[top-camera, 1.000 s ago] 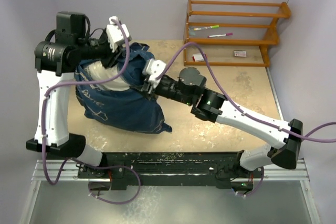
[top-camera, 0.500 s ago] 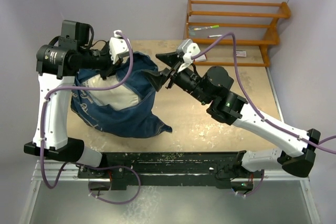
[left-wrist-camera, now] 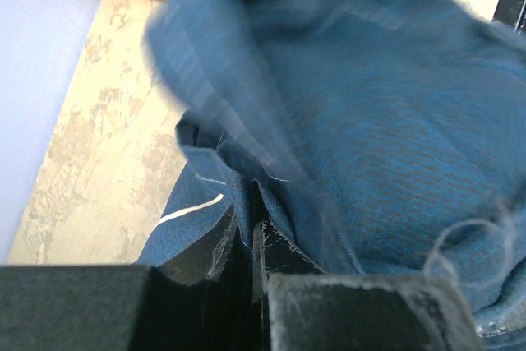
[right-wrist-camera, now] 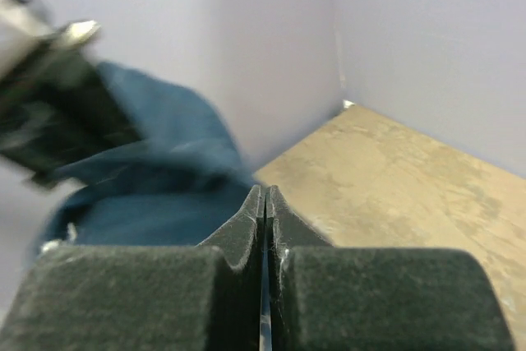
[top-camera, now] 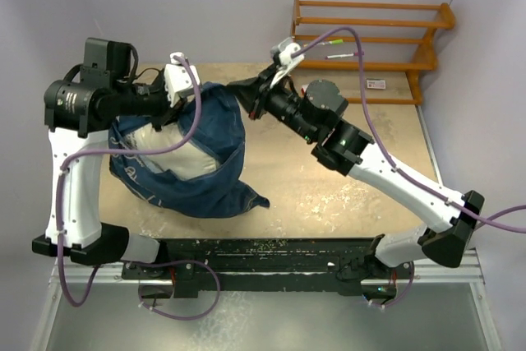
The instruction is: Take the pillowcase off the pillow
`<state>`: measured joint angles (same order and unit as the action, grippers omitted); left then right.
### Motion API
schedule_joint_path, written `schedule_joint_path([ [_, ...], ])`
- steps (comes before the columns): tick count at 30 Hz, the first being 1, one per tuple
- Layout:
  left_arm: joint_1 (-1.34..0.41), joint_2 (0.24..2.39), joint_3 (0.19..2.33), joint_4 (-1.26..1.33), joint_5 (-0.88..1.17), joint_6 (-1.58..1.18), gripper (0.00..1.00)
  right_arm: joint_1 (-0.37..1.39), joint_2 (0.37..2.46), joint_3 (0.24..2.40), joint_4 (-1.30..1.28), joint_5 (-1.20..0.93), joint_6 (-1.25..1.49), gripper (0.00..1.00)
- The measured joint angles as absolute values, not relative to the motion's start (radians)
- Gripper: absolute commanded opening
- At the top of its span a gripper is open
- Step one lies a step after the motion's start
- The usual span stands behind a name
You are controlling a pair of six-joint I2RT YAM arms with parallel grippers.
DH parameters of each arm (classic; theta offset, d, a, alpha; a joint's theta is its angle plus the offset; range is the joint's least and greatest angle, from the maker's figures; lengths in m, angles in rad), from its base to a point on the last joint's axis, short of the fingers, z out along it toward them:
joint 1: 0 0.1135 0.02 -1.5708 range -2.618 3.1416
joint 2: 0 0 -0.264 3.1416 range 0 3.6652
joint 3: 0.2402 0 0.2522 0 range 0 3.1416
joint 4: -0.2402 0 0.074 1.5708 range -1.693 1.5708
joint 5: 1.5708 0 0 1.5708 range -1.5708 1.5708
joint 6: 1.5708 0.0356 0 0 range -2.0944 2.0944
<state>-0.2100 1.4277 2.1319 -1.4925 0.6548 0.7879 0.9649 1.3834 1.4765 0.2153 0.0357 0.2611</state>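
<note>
The navy pillowcase (top-camera: 193, 187) lies at the table's left with its mouth pulled open upward. The cream pillow (top-camera: 177, 150) shows inside that mouth. My left gripper (top-camera: 187, 94) is shut on the rim at the back left; the left wrist view shows blue fabric (left-wrist-camera: 370, 121) pinched between its jaws (left-wrist-camera: 251, 232). My right gripper (top-camera: 241, 90) is raised at the rim's back right. Its jaws (right-wrist-camera: 265, 193) are pressed together, and the blurred blue fabric (right-wrist-camera: 164, 162) runs from their tips toward the left gripper (right-wrist-camera: 57, 113).
A wooden rack (top-camera: 370, 47) stands at the back right with markers (top-camera: 329, 41) on a shelf. A small card (top-camera: 376, 84) and a red-and-white item (top-camera: 311, 88) lie at its foot. Purple walls close in on the left, back and right.
My right gripper has risen and moved back from the pillowcase's right side to its back rim. The mouth has stretched wider, and more of the pillow shows.
</note>
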Motion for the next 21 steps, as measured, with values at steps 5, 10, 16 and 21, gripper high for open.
schedule_joint_path([
  [5,-0.21,1.356,2.114,-1.503,0.698,0.79,0.0,0.868,1.442,1.527,0.206,0.051,0.334,0.0],
  [10,-0.21,1.324,2.098,-1.53,0.731,0.788,0.0,0.864,1.533,1.62,0.183,0.033,0.364,0.42],
  [16,-0.21,1.346,2.089,-1.526,0.715,0.789,0.0,0.863,1.42,1.471,0.159,-0.057,0.389,0.78],
  [21,-0.211,1.353,2.083,-1.527,0.701,0.789,0.0,0.863,1.232,1.391,0.173,-0.134,0.405,0.87],
])
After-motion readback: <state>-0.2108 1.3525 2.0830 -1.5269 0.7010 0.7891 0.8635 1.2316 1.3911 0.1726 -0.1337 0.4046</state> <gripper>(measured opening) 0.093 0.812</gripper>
